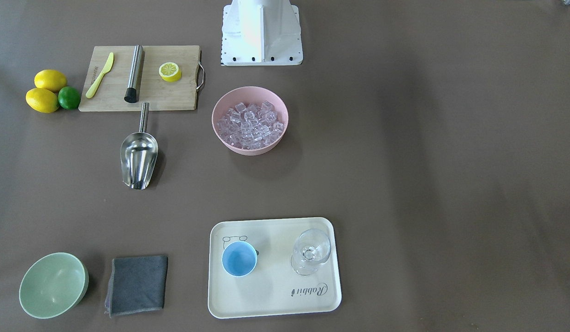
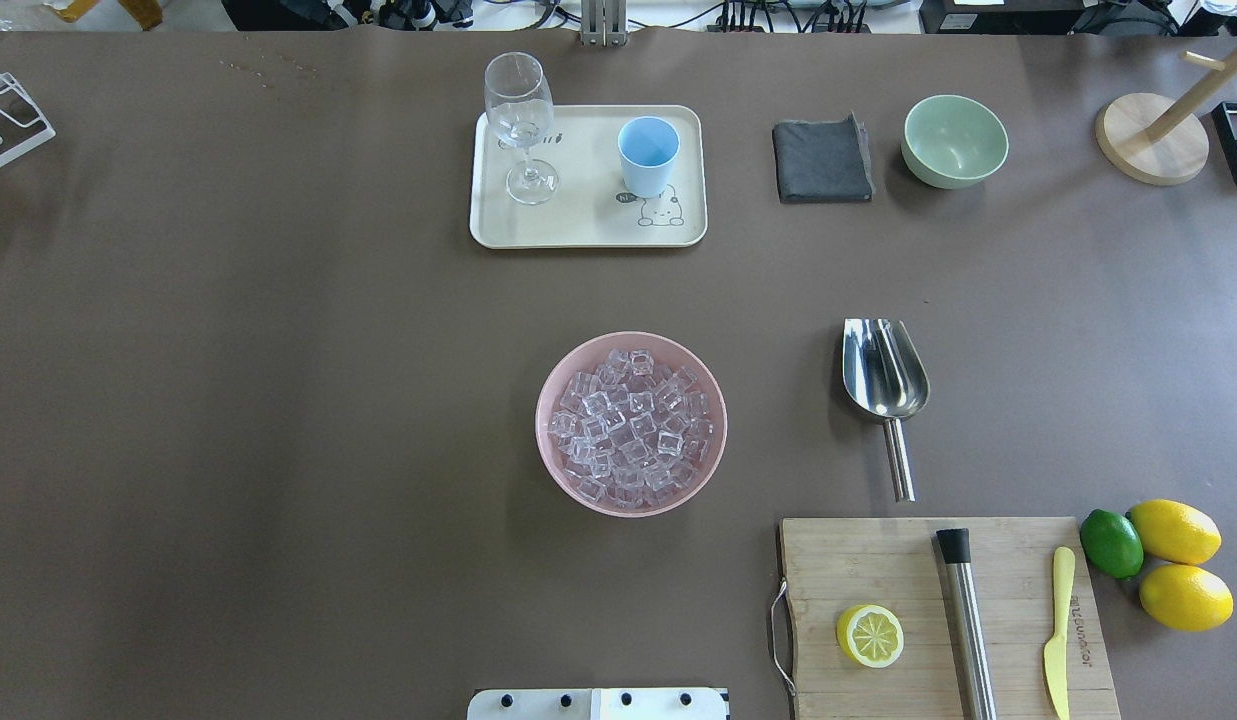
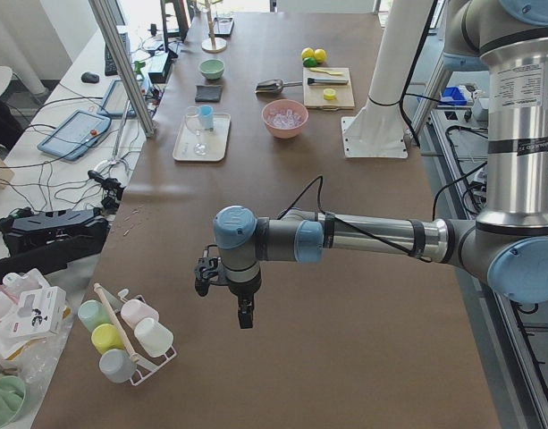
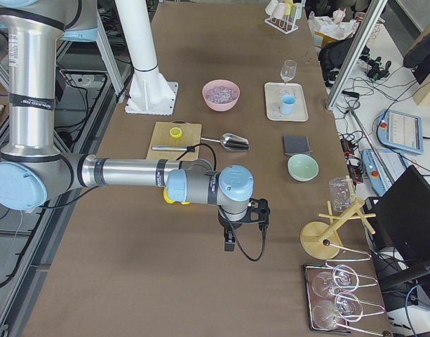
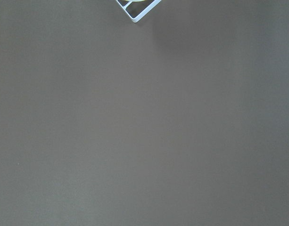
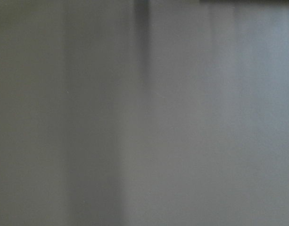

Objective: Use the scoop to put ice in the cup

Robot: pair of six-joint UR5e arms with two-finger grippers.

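Note:
Several clear ice cubes (image 2: 630, 425) fill a pink bowl (image 2: 554, 385) at the table's middle; the ice also shows in the front view (image 1: 250, 124). The steel scoop (image 2: 883, 380) lies flat on the table to the bowl's right, handle toward the cutting board; it also shows in the front view (image 1: 138, 157). The light-blue cup (image 2: 647, 155) stands upright on a cream tray (image 2: 588, 225), empty. My left gripper (image 3: 244, 315) and right gripper (image 4: 230, 242) show only in the side views, far from these things; I cannot tell whether they are open or shut.
A clear stemmed glass (image 2: 520, 125) shares the tray. A grey cloth (image 2: 821, 160) and pale green bowl (image 2: 954, 140) lie right of it. A cutting board (image 2: 943, 610) holds a lemon half, steel cylinder and yellow knife. Lemons and a lime (image 2: 1110, 541) sit beside it.

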